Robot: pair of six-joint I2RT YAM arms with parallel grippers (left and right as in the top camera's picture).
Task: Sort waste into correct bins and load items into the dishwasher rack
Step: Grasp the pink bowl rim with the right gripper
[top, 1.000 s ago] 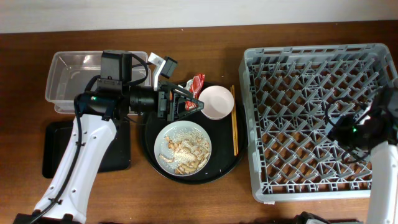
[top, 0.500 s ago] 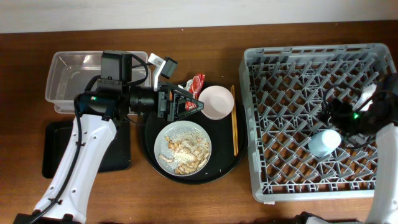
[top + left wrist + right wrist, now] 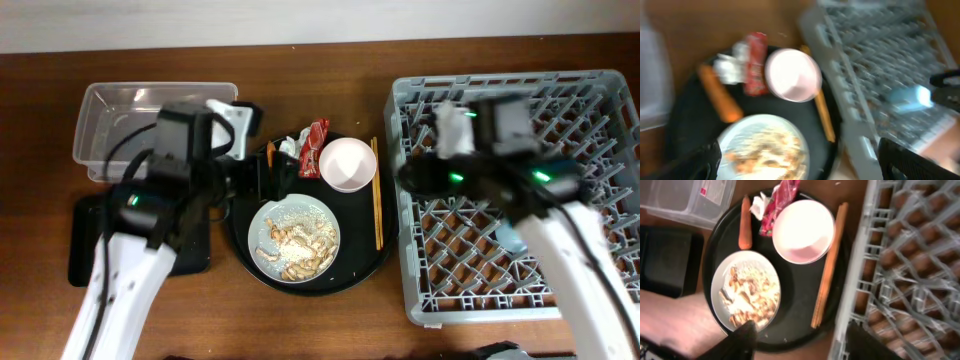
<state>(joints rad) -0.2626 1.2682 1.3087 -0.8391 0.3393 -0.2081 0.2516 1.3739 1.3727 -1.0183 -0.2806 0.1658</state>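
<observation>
The white bowl (image 3: 347, 164), the pale plate (image 3: 294, 236) with food scraps and rice, two chopsticks (image 3: 377, 195), the red wrapper (image 3: 315, 133), the tissue (image 3: 290, 146) and the carrot (image 3: 270, 151) lie on the round black tray. The light-blue cup (image 3: 512, 238) lies in the grey rack (image 3: 590, 95). My left gripper (image 3: 270, 172) hangs open and empty above the plate (image 3: 765, 150), with the carrot (image 3: 717, 95) and bowl (image 3: 792, 75) ahead of it. My right gripper (image 3: 413, 176) is open and empty over the rack's left edge, above the chopsticks (image 3: 829, 265) and beside the bowl (image 3: 802, 230).
The clear tub (image 3: 130, 120) stands at the back left, with the shallow black tray (image 3: 90, 240) in front of it. The round black tray (image 3: 375, 255) sits between them and the rack. Both arms are motion-blurred.
The right arm left the light-blue cup in the rack and swung left to the rack's left edge. The left arm drew back and turned toward the plate.
</observation>
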